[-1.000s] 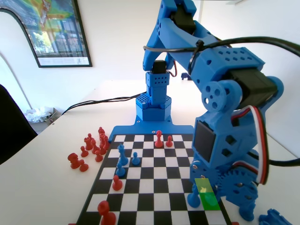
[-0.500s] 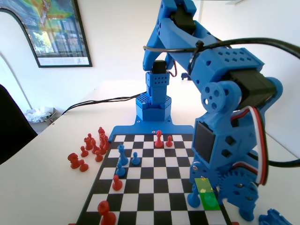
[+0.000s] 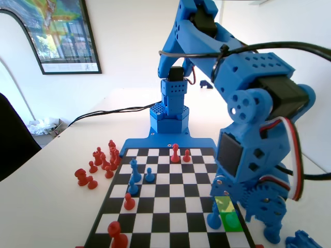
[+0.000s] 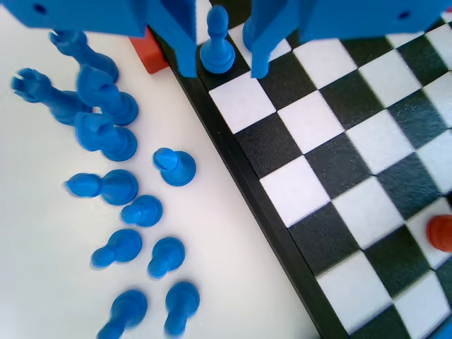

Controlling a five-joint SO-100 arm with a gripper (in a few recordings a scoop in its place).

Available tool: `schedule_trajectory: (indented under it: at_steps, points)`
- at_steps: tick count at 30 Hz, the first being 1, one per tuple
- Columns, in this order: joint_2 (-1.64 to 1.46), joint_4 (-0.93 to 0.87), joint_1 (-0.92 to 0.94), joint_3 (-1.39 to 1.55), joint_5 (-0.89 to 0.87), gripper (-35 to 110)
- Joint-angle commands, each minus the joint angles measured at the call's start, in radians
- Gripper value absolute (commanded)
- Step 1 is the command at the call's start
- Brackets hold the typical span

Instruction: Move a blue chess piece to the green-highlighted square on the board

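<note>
In the wrist view a small blue pawn (image 4: 217, 46) stands upright on a black square at the edge of the board (image 4: 367, 183). My gripper (image 4: 222, 67) is open around it, one jaw on each side with a gap to the pawn's base. In the fixed view the same pawn (image 3: 213, 218) stands at the near right of the board (image 3: 165, 206), on the green-highlighted square (image 3: 228, 216). My gripper (image 3: 235, 225) hangs low over that square, and the arm hides part of it.
Several blue pieces (image 4: 116, 187) lie off the board on the white table, seen also in the fixed view's corner (image 3: 305, 240). On the board stand blue pieces (image 3: 135, 173) and red ones (image 3: 176, 152) (image 4: 441, 233). More red pieces (image 3: 98, 163) sit off its left side.
The arm's wrist has shifted slightly to the right. The blue pawn stays in the same spot on the green square.
</note>
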State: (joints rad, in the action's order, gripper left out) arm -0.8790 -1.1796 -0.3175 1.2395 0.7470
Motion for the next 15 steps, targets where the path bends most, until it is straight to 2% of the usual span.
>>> schedule_trajectory:
  at_steps: [1,8,15]
  points:
    - [-0.199,-0.051,-0.021,-0.015,0.017,4]
    - [-0.388,-0.184,-0.02,-0.002,0.141,1]
    - [-0.644,-0.371,0.028,0.006,0.367,1]
